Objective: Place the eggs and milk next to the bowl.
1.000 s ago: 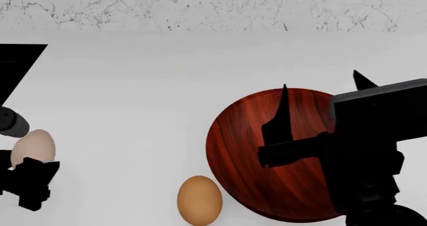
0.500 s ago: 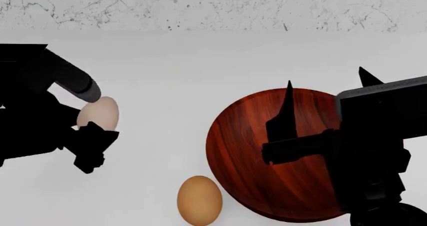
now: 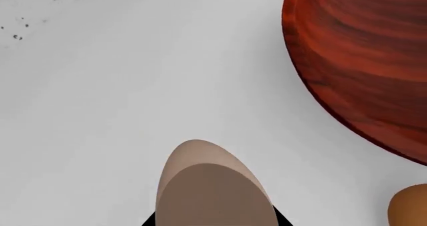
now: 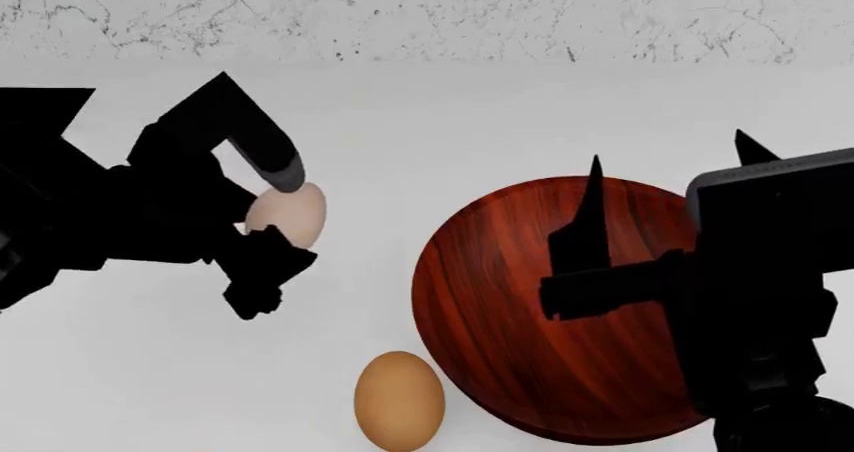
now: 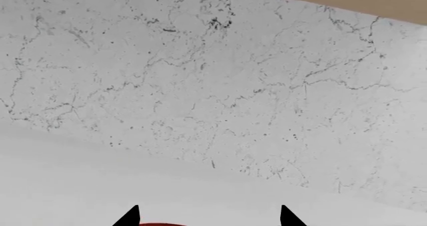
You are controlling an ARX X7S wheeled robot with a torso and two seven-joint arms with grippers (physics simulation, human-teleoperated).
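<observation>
The left gripper [image 4: 274, 237] grips the pale egg [image 4: 288, 215] at the bowl's [image 4: 507, 302] ten o'clock; the right gripper [image 4: 667, 187] spreads wide above the bowl.

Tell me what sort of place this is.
Likely a simulated kitchen counter: a plain white countertop runs back to a marble-veined backsplash, with cooking things set out, a dark wooden bowl and an orange-brown egg. The left claw holds a pale egg above the counter.

Bright, even, sharp renders; arms show as flat black silhouettes, shadows barely visible.
</observation>
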